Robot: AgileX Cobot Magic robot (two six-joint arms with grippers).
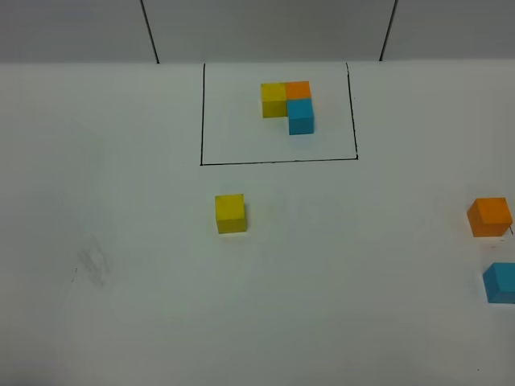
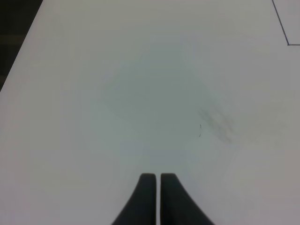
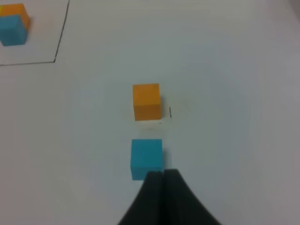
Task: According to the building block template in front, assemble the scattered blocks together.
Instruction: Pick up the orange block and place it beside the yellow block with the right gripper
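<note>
The template (image 1: 288,104) is an L of yellow, orange and light blue cubes inside a thin black rectangle at the back centre; part of it shows in the right wrist view (image 3: 13,24). The loose yellow cube (image 1: 230,213) sits just in front of the frame. The loose orange cube (image 1: 490,217) and light blue cube (image 1: 500,282) sit at the right edge; both show in the right wrist view, orange (image 3: 146,101) beyond blue (image 3: 146,157). My right gripper (image 3: 162,174) is shut, empty, up in the air on the near side of the blue cube. My left gripper (image 2: 158,177) is shut over bare table.
The white table (image 1: 121,241) has a faint grey smudge (image 1: 92,265) at the left, also in the left wrist view (image 2: 215,123). The table's left edge shows in the left wrist view (image 2: 18,61). Neither arm shows in the exterior view.
</note>
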